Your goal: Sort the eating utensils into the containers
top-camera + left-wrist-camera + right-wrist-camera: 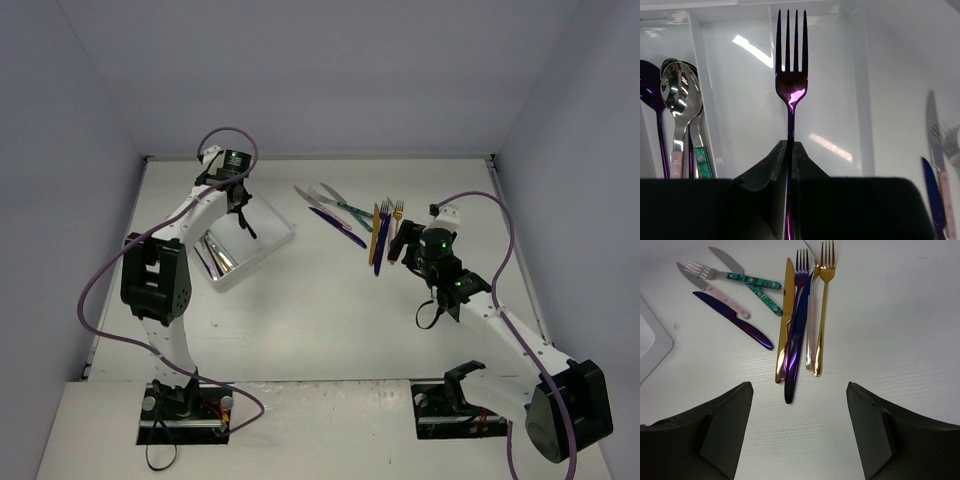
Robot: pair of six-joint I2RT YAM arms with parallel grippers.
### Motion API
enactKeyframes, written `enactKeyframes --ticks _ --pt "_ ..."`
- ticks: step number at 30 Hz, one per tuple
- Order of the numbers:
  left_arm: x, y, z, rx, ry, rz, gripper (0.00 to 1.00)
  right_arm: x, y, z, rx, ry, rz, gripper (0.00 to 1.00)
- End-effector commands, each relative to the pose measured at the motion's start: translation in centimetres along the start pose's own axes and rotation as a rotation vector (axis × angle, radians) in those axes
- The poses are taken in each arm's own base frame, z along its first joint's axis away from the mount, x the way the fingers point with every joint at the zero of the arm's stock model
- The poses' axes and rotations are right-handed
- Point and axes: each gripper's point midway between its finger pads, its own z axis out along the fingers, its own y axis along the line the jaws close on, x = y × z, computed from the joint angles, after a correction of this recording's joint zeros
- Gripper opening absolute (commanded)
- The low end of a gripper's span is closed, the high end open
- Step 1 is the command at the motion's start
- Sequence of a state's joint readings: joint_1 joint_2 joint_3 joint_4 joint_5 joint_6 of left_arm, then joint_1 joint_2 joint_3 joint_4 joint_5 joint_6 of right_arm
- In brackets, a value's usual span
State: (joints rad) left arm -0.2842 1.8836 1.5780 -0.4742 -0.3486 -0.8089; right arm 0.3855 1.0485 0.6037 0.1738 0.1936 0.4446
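Now, on the tabletop (330,320) the white tray (283,238) sits left of centre in the top view. My left pincer (790,150) hangs over it, pressed together on the handle of a purple fork (791,75), whose tines point up the frame over the compartment just right of the spoons (675,95). I should lower until the fork lies along that compartment, clear of both dividers, then let go. My right pincer (799,405) hovers spread above the loose utensils (800,315).
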Motion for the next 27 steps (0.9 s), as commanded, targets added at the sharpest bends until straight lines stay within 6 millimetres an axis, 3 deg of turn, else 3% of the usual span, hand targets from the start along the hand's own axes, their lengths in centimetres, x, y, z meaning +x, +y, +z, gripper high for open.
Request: enactKeyframes --ticks 1,10,18,27 --pt "-1.4 0.1 0.7 0.002 -0.013 -0.064 0.0 -1.8 0.5 -0.2 -0.022 -0.06 0.027 0.73" --pt "0.1 2.7 4.3 -0.079 0.038 -0.079 0.0 -1.5 0.2 0.0 -0.011 -0.053 0.026 0.73" --pt "1.5 3.5 6.2 -0.111 0.066 -0.068 0.0 -1.2 0.0 0.3 -0.001 -0.041 0.027 0.73" --pt "2.0 3.5 6.5 -0.098 0.088 -0.06 0.17 -0.7 -0.2 0.6 0.007 -0.024 0.031 0.73"
